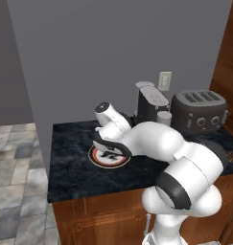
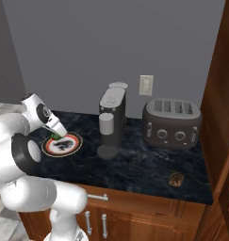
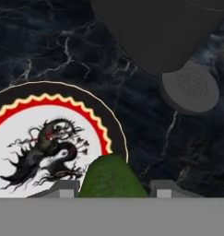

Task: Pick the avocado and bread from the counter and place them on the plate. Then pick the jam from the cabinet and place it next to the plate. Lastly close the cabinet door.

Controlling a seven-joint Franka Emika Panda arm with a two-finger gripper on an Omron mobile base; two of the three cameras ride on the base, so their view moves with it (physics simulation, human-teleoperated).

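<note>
Left base view: the black marble-look worktop [image 1: 70,158] is seen across the middle of the frame, on brown wooden base cabinets. The plate [image 1: 101,160] lies at the centre of the frame and is partly covered by the white arm, which reaches in from the lower right. A dark coffee machine [image 1: 150,103] and a dark toaster [image 1: 199,111] are placed at the upper right, against the grey wall.

Right base view: the plate [image 2: 69,146] is found at the left of the frame, near the left end of the worktop [image 2: 144,164]. The gripper [image 2: 56,135] is held over the plate's upper-left rim, and a small dark-green patch, the avocado [image 2: 56,137], is seen at its tip. The coffee machine [image 2: 111,117] stands at the centre and the toaster [image 2: 172,123] to its right. A small brown lump, the bread [image 2: 176,178], lies at the lower right of the worktop, well apart from the plate. The reddish-brown cabinet [image 2: 222,94] runs along the right edge.

Hand view: the jaws are closed on the avocado [image 3: 112,179], which is seen at the bottom centre between the two fingertips [image 3: 62,188]. The avocado sits over the plate's [image 3: 49,110] right rim; contact with the plate cannot be judged. The round base of the coffee machine [image 3: 189,90] is seen at the upper right
</note>
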